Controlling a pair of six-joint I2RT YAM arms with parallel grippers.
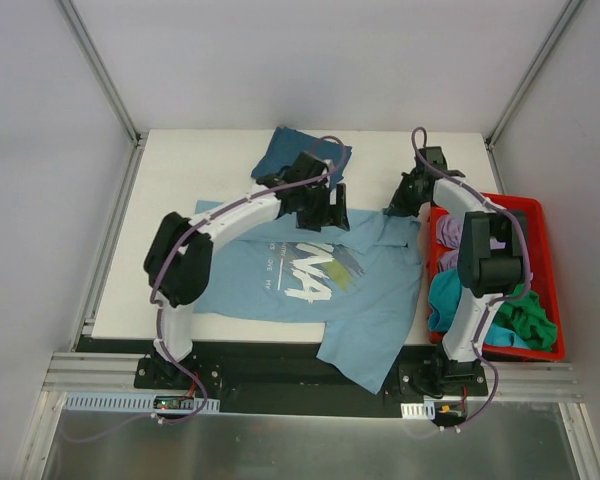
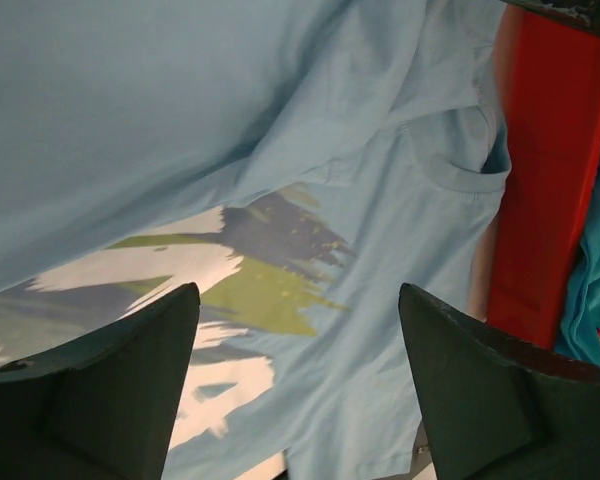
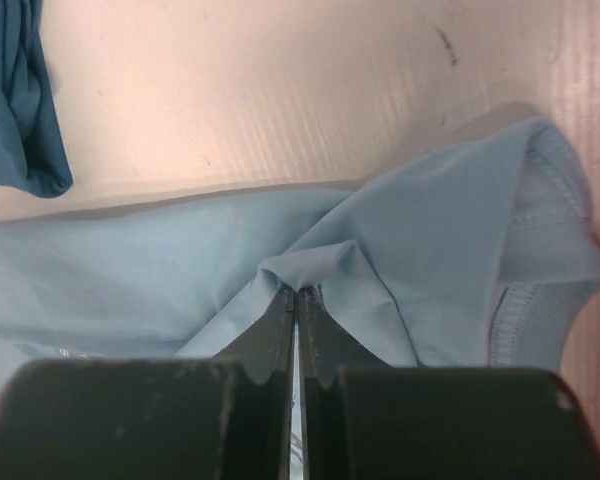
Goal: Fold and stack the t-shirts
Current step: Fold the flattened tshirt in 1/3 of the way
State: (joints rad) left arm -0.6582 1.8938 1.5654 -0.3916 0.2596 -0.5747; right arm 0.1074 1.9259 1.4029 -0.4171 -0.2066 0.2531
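The light sky-blue t-shirt (image 1: 310, 275) with white chest print lies spread on the table, its lower part hanging over the near edge. My left gripper (image 1: 332, 208) is open and empty just above its upper middle; in the left wrist view (image 2: 298, 295) the jaws stand wide apart over the print (image 2: 230, 290). My right gripper (image 1: 400, 207) is shut on a pinched fold of this shirt (image 3: 310, 262) near its far right corner, by the sleeve (image 3: 540, 260). A dark teal-blue t-shirt (image 1: 300, 150) lies folded at the back, and also shows in the right wrist view (image 3: 15, 100).
A red plastic bin (image 1: 540, 215) stands at the table's right edge, holding lilac (image 1: 450, 232), turquoise (image 1: 445, 295) and green (image 1: 525, 320) shirts. Its red wall (image 2: 545, 180) is close to my left gripper's right. Bare white table (image 1: 180, 170) lies at the back left.
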